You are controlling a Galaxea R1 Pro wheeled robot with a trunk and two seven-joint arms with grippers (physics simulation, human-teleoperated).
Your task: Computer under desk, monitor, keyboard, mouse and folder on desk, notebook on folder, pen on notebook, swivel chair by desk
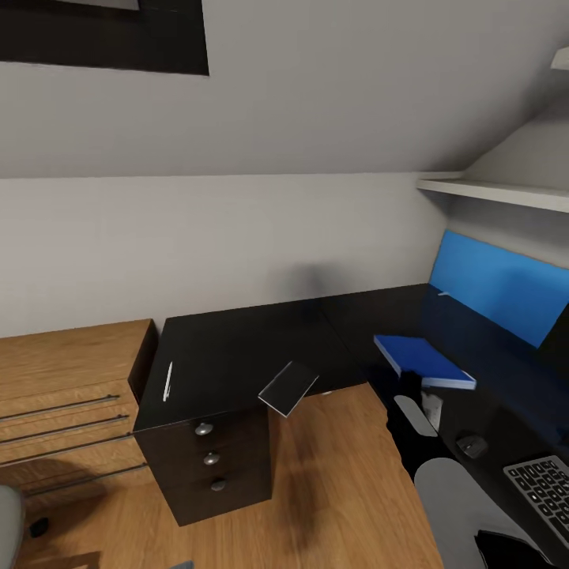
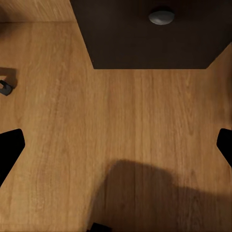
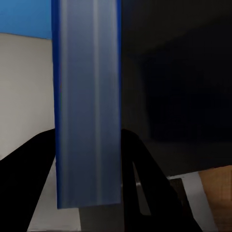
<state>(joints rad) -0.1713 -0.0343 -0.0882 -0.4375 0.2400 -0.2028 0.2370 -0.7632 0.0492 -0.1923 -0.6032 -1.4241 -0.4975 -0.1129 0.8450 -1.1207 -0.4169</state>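
A bright blue folder is held just above the right wing of the black desk. My right gripper holds its near edge. In the right wrist view the folder's edge sits between the two black fingers of the right gripper, which is shut on it. A thin grey notebook overhangs the desk's front edge by the inner corner. A white pen lies near the desk's left end. The mouse and keyboard are on the desk near right. My left gripper is open above the wood floor.
A black drawer unit with round silver knobs stands under the desk's left end; one knob is seen from the left wrist. A light-wood cabinet is at left. A blue panel leans at back right under a white shelf.
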